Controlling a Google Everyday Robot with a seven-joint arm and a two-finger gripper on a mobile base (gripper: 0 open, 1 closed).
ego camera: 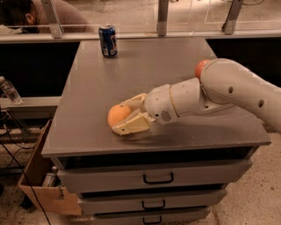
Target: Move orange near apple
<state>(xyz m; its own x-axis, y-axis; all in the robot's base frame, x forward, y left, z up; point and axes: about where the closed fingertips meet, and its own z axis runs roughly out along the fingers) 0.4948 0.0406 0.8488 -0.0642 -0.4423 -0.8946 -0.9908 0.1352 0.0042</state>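
The orange [117, 115] lies on the grey table top [131, 70], towards the front left. My gripper [123, 116] reaches in from the right and straddles it, one finger [134, 100] behind it and one [131, 125] in front, close against its sides, now closing. The orange rests on the table. The red apple [200, 67] sits at the right side of the table, mostly hidden behind my white arm [228, 90].
A blue soda can [108, 40] stands at the back left of the table. Drawers [156, 178] are below the top. A cardboard box [41, 184] and a plastic bottle [9, 90] are at the left. A person [26, 13] sits behind the rail.
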